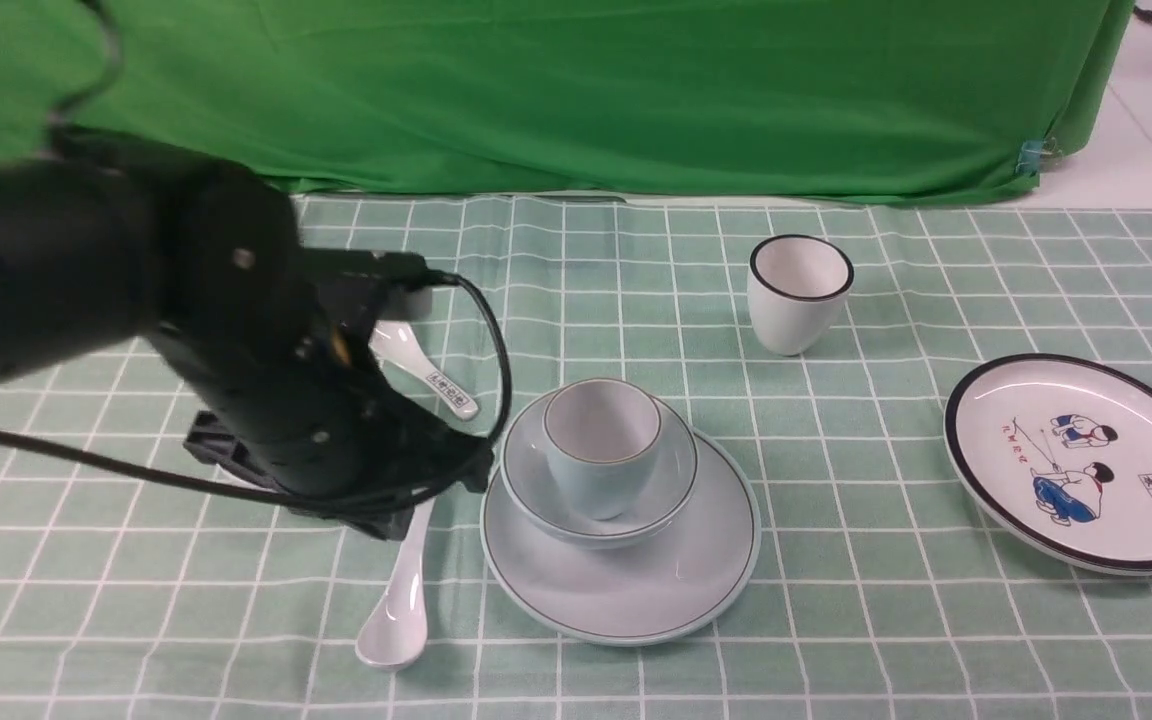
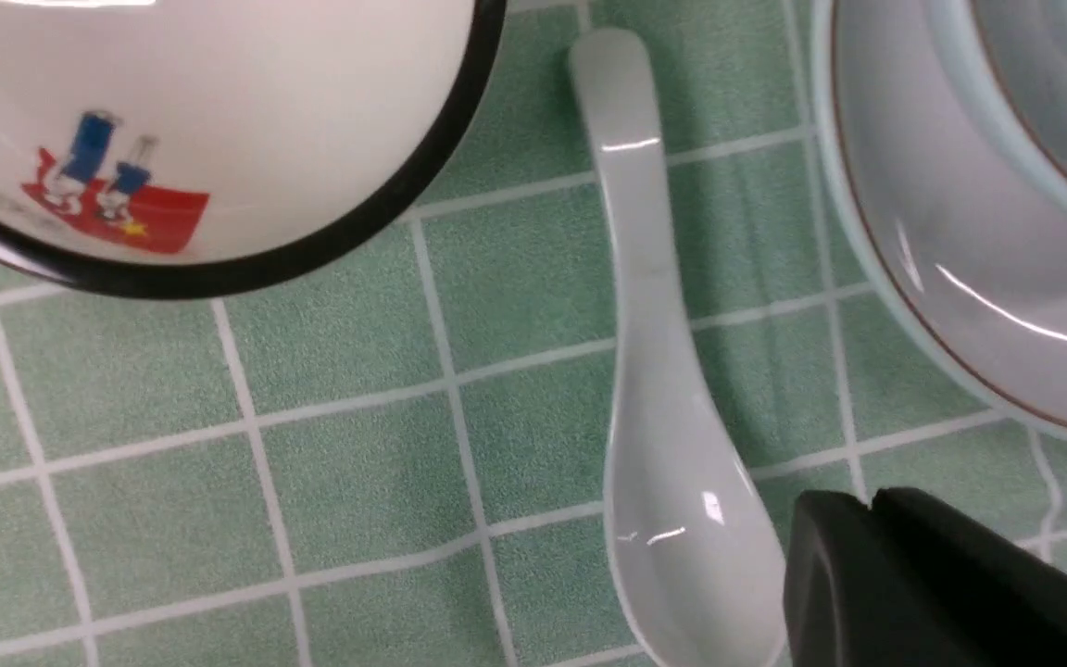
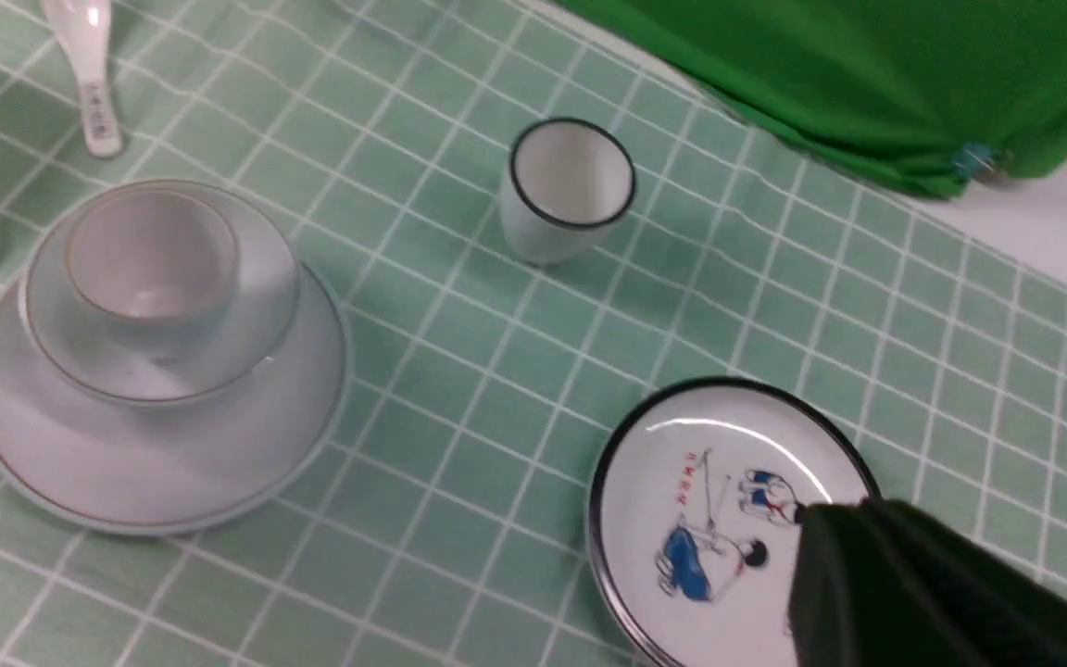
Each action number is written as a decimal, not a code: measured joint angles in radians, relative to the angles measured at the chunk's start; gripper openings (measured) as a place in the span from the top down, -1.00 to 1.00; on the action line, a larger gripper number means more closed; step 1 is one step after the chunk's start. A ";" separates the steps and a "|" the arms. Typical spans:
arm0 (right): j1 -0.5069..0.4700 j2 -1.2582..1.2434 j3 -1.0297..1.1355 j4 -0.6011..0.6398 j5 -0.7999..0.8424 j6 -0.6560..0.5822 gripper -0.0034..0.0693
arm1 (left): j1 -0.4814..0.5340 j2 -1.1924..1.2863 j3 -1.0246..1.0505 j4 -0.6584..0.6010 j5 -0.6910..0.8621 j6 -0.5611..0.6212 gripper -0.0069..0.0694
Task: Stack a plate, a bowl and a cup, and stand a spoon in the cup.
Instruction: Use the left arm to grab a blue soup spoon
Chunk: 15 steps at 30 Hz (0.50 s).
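Left end effector closed, holding nothing, hovering near the plain white spoon on checked cloth

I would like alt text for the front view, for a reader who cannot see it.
A pale cup stands in a bowl on a plate; a plain spoon lies beside them on checked cloth, partly hidden by the robot's left arm.
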 joint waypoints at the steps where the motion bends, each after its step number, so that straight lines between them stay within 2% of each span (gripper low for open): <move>1: -0.022 -0.042 0.031 -0.001 0.002 0.012 0.84 | -0.003 0.020 -0.003 0.008 -0.005 -0.010 0.78; 6: -0.090 -0.177 0.136 -0.004 -0.002 0.043 0.85 | -0.007 0.090 -0.010 0.024 -0.049 -0.041 0.66; 15: -0.111 -0.272 0.201 -0.004 -0.014 0.066 0.85 | -0.007 0.212 -0.011 0.139 -0.170 -0.176 -0.12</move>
